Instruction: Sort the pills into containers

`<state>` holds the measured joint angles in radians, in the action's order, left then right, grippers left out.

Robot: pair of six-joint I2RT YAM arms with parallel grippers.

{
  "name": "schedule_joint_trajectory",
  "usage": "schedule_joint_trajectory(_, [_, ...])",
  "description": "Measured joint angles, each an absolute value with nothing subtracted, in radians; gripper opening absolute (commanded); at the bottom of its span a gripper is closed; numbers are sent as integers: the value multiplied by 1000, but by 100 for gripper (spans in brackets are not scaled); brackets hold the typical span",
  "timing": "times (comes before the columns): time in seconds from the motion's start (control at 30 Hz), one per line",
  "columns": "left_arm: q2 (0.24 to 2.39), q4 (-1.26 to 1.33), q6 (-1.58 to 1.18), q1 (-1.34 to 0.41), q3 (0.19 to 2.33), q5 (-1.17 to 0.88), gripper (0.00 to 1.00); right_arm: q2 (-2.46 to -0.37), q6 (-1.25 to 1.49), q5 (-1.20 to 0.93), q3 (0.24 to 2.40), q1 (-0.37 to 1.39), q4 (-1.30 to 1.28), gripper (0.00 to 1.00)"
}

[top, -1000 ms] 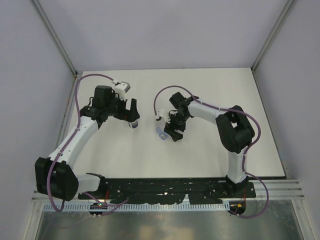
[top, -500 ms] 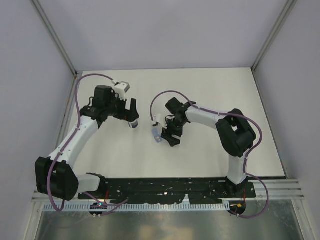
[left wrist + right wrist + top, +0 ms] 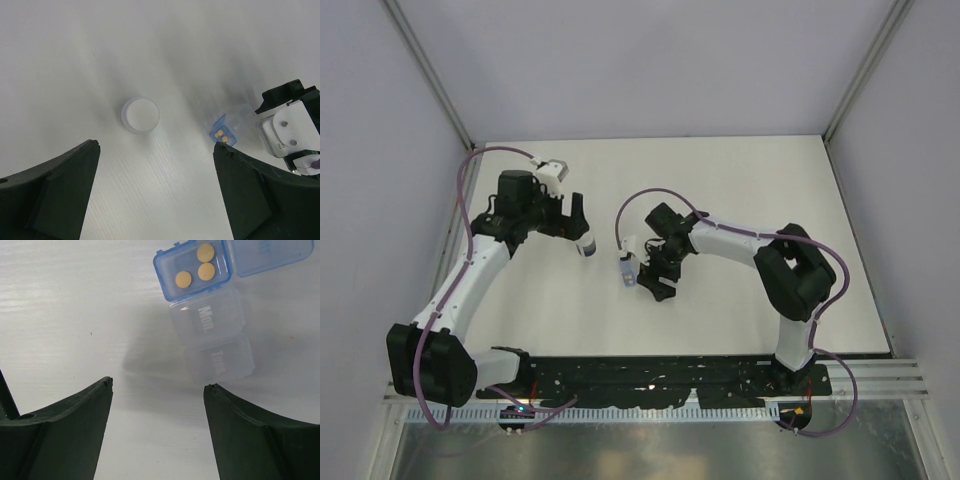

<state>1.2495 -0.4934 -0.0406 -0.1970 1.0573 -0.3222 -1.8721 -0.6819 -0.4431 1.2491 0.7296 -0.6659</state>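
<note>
A small round container with a white cap [image 3: 141,114] stands on the white table, just ahead of my left gripper [image 3: 156,145], which is open and holds nothing. In the top view this container [image 3: 585,247] sits right under that gripper [image 3: 574,222]. A clear strip pill box [image 3: 212,320] lies on the table, with lids marked "Mon." and "Tues". Its blue end compartment [image 3: 192,270] is open and holds three yellow pills [image 3: 205,271]. My right gripper [image 3: 159,384] is open and empty, just short of the box. The left wrist view catches the blue compartment [image 3: 223,134] too.
The table is bounded by a grey wall and a metal post on the left [image 3: 430,100] and on the right [image 3: 865,80]. A black base rail [image 3: 660,375] runs along the near edge. The pill box [image 3: 626,268] lies between the two grippers.
My right gripper has moved left and nearer, and the pill box has shifted left with it. The left gripper has drifted slightly left. Both jaws stay as wide as before.
</note>
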Motion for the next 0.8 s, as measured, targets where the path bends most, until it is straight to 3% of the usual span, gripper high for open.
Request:
schedule_joint_trajectory(0.37, [1250, -511, -39, -185, 1057, -323, 100, -1845, -657, -445, 1240, 783, -658, 77])
schedule_joint_trajectory(0.8, [1225, -515, -36, -143, 1057, -324, 100, -1759, -652, -300, 1234, 792, -604, 78])
